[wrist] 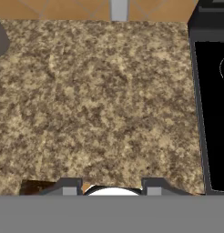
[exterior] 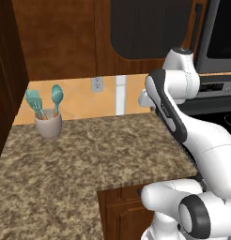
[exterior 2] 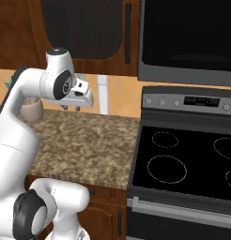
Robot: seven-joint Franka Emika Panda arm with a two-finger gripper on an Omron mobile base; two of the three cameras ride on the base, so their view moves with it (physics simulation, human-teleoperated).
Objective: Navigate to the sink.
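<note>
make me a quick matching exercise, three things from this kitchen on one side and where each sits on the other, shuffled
Things:
1. grey utensil cup with teal spatulas
2. flat black stovetop with ring marks
3. white wall outlet

Places:
A. right of the speckled granite counter
B. on the orange backsplash above the counter
C. at the counter's back left

Pairs: 1-C, 2-A, 3-B

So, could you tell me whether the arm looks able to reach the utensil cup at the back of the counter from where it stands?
Probably yes. The utensil cup stands on the granite counter with bare counter between it and the pincer, which hovers above the same surface, nearer the stovetop. Nothing visible blocks the way.
</note>
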